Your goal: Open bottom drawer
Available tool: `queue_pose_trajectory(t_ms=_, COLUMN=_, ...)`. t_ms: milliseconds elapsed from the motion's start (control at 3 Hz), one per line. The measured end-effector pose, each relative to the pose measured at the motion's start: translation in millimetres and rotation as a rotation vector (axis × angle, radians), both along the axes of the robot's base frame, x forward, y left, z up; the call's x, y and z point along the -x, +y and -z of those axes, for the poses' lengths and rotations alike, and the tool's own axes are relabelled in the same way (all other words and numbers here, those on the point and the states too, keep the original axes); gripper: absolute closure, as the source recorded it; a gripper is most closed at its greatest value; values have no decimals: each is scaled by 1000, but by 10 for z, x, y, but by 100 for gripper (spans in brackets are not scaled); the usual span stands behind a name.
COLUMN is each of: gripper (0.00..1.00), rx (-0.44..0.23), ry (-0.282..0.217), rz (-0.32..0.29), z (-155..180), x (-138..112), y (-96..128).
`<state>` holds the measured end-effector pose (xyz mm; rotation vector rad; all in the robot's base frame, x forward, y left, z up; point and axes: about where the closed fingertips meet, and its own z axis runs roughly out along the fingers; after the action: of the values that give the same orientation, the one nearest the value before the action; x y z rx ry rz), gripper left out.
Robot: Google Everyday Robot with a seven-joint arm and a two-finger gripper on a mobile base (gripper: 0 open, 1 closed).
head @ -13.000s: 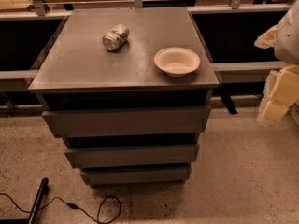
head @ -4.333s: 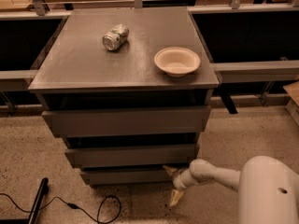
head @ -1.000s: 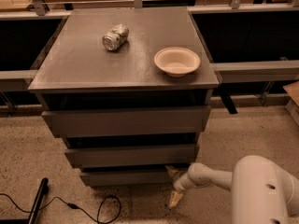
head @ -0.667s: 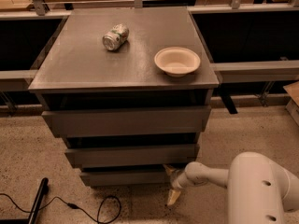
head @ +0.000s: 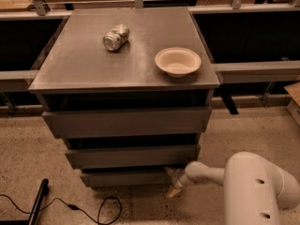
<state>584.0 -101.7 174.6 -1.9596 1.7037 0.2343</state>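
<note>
The bottom drawer (head: 124, 177) is the lowest and shortest of three dark grey flat fronts on the cabinet, near the floor. It looks closed or nearly closed. My gripper (head: 172, 181) is down at the drawer's right end, with one finger near the top right corner of the front and the other angled toward the floor. The white arm (head: 255, 186) reaches in from the lower right.
On the cabinet top (head: 84, 64) lie a crushed can (head: 116, 36) and a white bowl (head: 177, 61). The middle drawer front (head: 132, 155) and top drawer front (head: 126, 121) are above. A black cable (head: 89, 209) and a dark bar (head: 37, 203) lie on the speckled floor at left.
The arm has shifted slightly left toward the drawer's right corner. The drawer front has not visibly moved.
</note>
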Motion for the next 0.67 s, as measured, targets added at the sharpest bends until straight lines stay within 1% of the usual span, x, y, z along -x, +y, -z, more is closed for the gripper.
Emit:
queue_pose_trajectory(t_ms=333, gripper=44, rx=-37, ry=3, rz=-11, z=-42, x=-13, y=14)
queue_pose_trajectory(t_ms=667, gripper=43, rx=-51, ry=59, rz=-47, z=-52, x=22, y=39)
